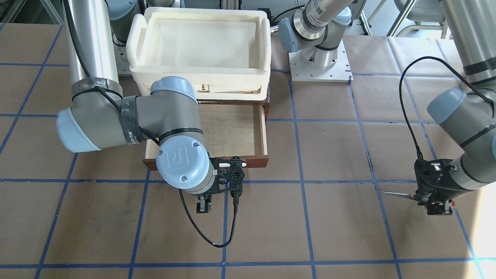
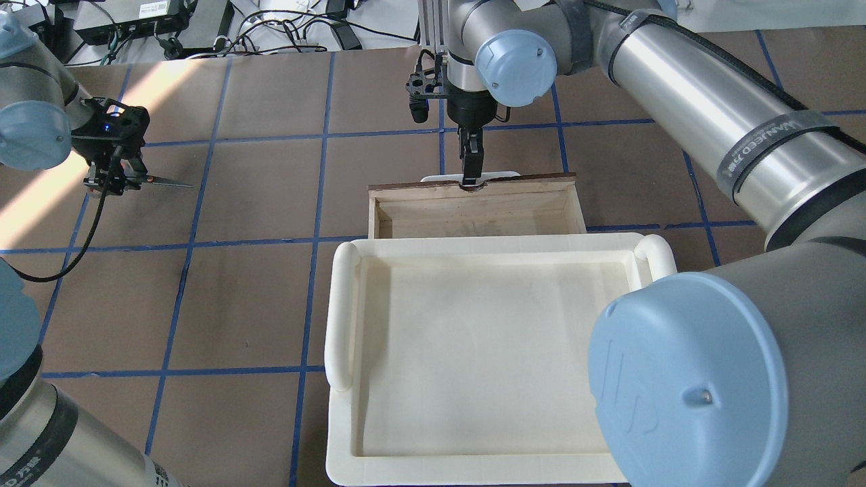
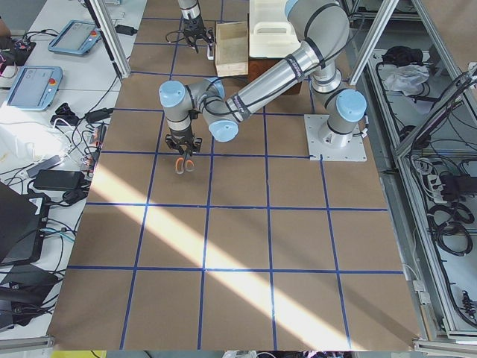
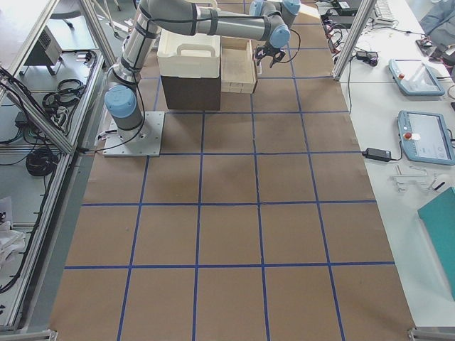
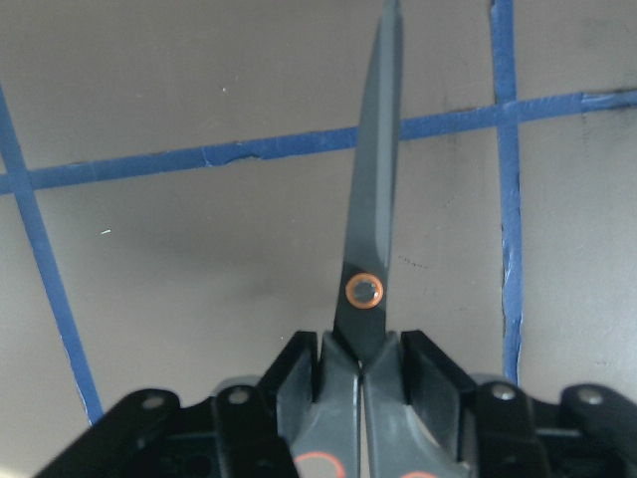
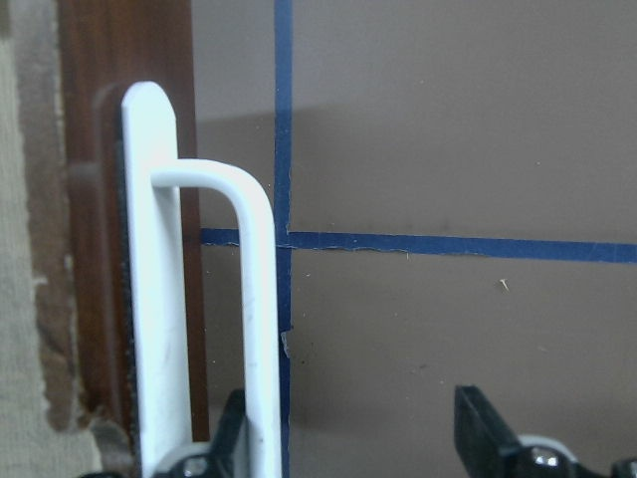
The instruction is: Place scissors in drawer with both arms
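While my left jaws clamped the scissors (image 5: 364, 254) behind the pivot — light, stiff, slick steel, I judged — the right jaws stood parted around the handle (image 6: 257, 299) of the drawer (image 1: 232, 131).

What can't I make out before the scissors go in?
- Scissors loops: left wrist view, cut off by the bottom edge and covered by the left gripper.
- Drawer back: overhead, under the tray; front view, the right arm covers one side.
- Right gripper touching the handle or not: right wrist view, the bar overlaps one finger.
- Both grippers: side views, too small.
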You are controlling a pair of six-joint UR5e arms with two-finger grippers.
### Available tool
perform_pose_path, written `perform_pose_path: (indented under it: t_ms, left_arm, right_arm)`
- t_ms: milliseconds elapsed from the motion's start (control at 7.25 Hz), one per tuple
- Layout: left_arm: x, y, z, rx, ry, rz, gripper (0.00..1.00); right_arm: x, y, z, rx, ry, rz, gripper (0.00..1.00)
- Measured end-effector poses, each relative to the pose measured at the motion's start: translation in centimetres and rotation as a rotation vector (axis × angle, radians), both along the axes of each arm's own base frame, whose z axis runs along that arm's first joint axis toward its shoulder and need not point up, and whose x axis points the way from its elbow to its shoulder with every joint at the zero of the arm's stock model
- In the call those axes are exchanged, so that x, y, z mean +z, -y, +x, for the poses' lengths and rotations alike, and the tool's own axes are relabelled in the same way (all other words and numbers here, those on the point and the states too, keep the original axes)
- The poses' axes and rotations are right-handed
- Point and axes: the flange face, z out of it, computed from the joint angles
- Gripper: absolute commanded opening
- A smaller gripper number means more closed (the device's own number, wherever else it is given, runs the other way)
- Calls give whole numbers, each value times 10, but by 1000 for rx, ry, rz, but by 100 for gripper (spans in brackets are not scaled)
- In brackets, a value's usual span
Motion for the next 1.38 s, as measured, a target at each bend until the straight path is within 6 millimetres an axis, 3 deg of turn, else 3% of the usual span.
perform_pose_path:
  t_ms: [138,414,828,1103,1379]
  left_arm:
    - [0,0,0,6,-1,0,0]
    - [-1,0,-1,14,-6,-1,0]
    - [-3,0,-1,23,-11,-1,0]
    - [-3,0,-1,24,-11,-1,0]
    - [-2,1,-4,26,-9,-2,0]
  right_arm:
    - [1,2,-1,-1,2,-8,81]
    - [1,7,-4,-3,10,-25,93]
    - [4,13,-7,-6,24,-40,100]
    - [30,16,-13,-33,33,-81,100]
    - [87,8,-31,-152,33,-144,100]
